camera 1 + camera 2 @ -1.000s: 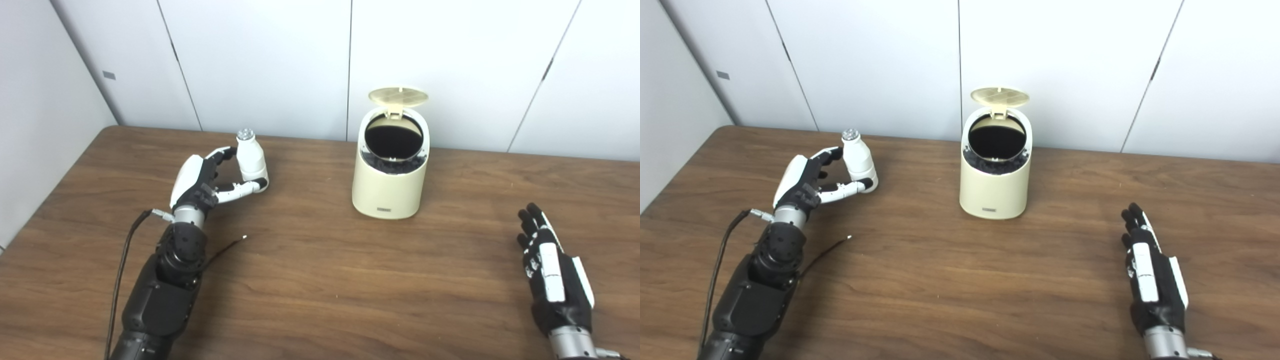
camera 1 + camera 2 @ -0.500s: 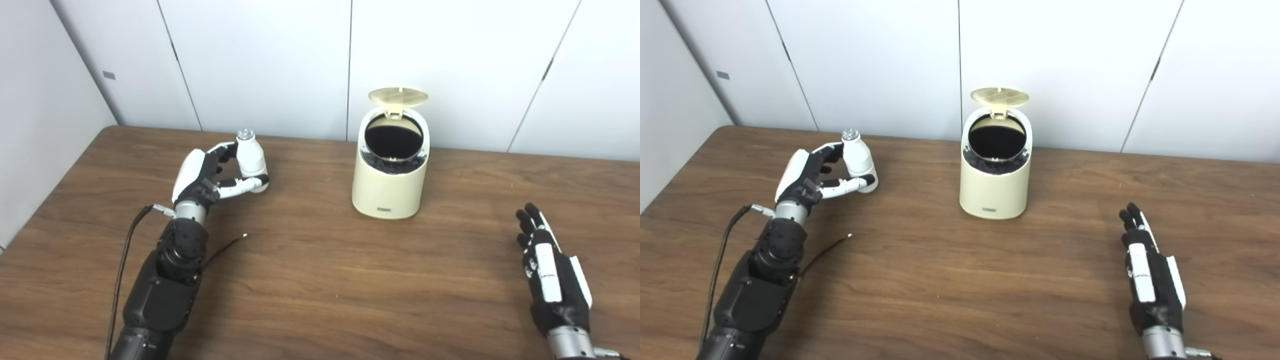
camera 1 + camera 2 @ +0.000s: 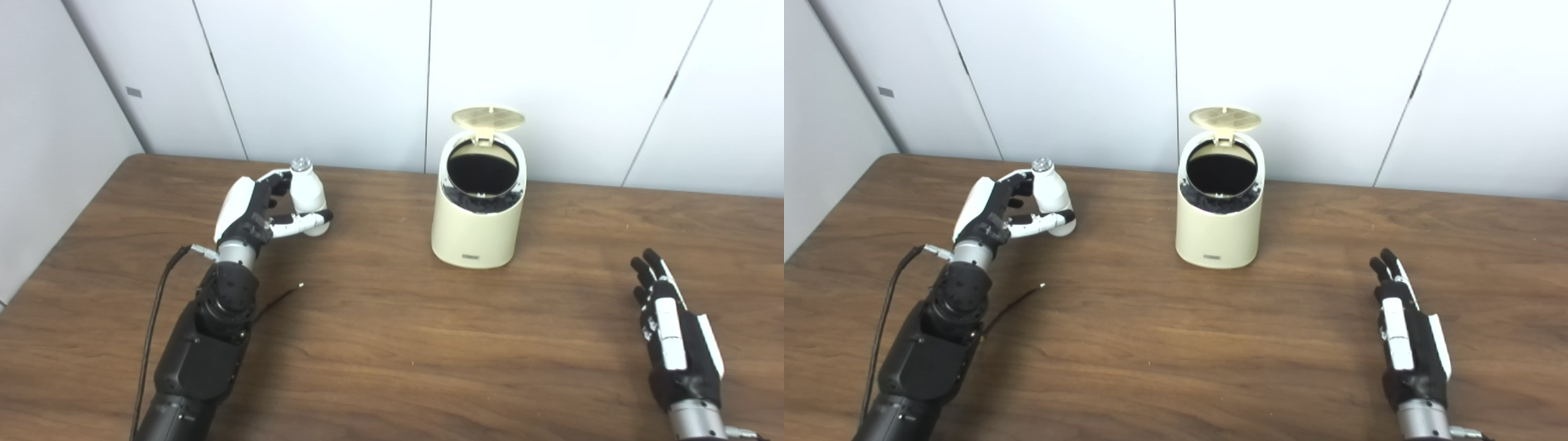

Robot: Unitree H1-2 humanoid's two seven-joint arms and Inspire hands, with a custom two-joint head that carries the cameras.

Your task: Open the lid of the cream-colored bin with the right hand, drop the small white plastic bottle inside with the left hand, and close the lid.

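The small white plastic bottle [image 3: 307, 191] with a silver cap stands upright on the wooden table at the back left. My left hand [image 3: 252, 211] is closing around it: the thumb crosses its lower front and the fingers touch its upper back. The cream-colored bin [image 3: 476, 229] stands at the middle back, well to the right of the bottle. Its lid [image 3: 488, 117] is tipped up and the dark inside shows. My right hand [image 3: 674, 340] rests open and empty at the front right, fingers straight, far from the bin.
A thin black cable [image 3: 277, 300] lies on the table [image 3: 392, 343] beside my left forearm. White wall panels run along the table's far edge, close behind the bin. A grey wall stands at the left.
My left hand has moved forward against the bottle and its thumb and fingers are closing around it. The bottle, bin and lid have not moved. The right hand has barely shifted.
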